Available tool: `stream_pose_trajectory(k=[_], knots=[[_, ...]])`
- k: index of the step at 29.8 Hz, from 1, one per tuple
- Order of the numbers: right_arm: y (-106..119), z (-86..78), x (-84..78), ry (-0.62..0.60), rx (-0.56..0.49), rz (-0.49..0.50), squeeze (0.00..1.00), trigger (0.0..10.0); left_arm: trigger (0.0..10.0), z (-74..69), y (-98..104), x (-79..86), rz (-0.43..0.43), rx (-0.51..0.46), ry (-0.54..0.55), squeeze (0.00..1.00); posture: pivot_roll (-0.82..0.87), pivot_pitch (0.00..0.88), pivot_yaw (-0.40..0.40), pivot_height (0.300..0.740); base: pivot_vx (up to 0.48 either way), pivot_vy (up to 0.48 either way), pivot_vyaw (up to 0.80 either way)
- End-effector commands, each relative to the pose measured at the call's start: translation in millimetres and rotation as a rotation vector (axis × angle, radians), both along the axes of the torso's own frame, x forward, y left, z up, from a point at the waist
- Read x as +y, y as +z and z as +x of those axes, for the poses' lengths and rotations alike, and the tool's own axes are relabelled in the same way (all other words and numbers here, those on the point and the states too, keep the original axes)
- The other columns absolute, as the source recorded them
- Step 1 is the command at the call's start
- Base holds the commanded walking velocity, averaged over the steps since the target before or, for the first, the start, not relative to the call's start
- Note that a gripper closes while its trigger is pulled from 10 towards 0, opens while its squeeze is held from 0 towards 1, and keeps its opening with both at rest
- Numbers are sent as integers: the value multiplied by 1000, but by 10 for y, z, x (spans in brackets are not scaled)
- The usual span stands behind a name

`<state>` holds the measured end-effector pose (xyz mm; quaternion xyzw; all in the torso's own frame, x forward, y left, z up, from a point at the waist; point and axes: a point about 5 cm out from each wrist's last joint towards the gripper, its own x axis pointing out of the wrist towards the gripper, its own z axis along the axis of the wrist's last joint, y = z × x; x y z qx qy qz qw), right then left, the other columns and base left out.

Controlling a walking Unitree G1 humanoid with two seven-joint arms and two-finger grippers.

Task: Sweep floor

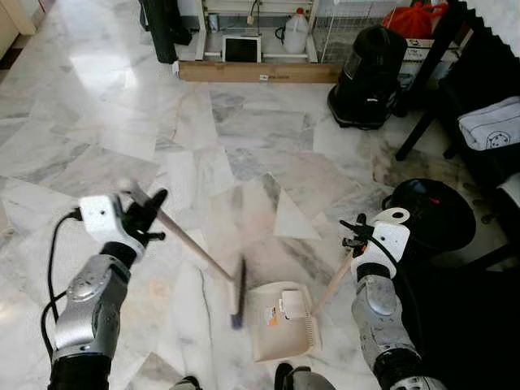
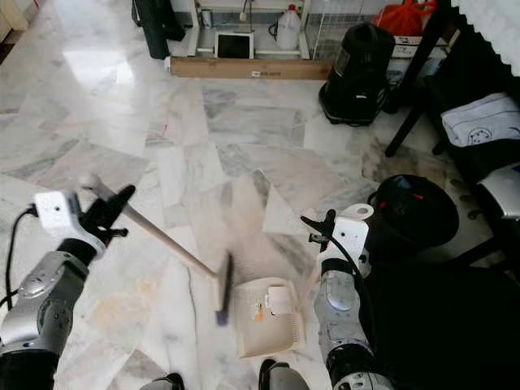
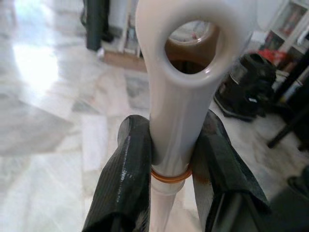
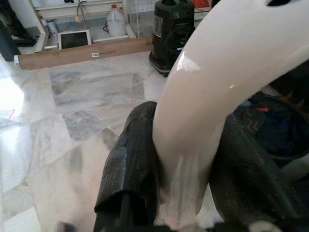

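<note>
My left gripper (image 1: pixel 146 213) is shut on the upper end of a cream broom handle (image 1: pixel 188 245), which slants down to the right to a dark brush head (image 1: pixel 238 292) blurred just left of the dustpan. The cream dustpan (image 1: pixel 280 320) lies flat on the marble floor between my arms. Its long handle (image 1: pixel 333 283) rises to my right gripper (image 1: pixel 357 236), which is shut on it. The left wrist view looks along the broom handle (image 3: pixel 179 96), clamped between black fingers (image 3: pixel 126 179). The dustpan handle (image 4: pixel 212 92) sits pinched in the right wrist view.
A black round appliance (image 1: pixel 370 77) stands at the back right, with a low wooden plank (image 1: pixel 258 71) and shelving behind it. A black bin (image 1: pixel 431 213) and dark furniture crowd the right side. Open marble floor (image 1: pixel 97 122) stretches left and ahead.
</note>
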<state>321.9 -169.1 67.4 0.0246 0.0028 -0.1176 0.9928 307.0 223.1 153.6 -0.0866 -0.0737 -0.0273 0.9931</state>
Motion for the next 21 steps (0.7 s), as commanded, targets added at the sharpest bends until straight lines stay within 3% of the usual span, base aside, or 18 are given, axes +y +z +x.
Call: stream_pose_trajectory(k=[1,3,6,10,15,21], knots=[[3,24,17,1,11,22,0,10000,10000,25,104,34,-6,-70,68,0,63,129,-18,740,0,0,0],[33,40,16,1,0,21,0,10000,10000,32,111,53,-7,-79,102,0,61,123,-15,740,0,0,0],[137,86,13,-1,-43,29,0,10000,10000,37,100,0,84,-99,167,0,44,100,-3,740,0,0,0],[244,132,-9,-14,-83,56,0,10000,10000,47,-15,-343,201,-105,72,0,27,70,6,740,0,0,0],[310,138,-49,-34,-114,35,0,10000,10000,77,-111,-626,228,-115,-9,0,29,16,6,740,0,0,0],[350,157,-37,-22,-127,25,0,10000,10000,71,-169,-700,267,-114,-55,0,17,0,15,740,0,0,0]])
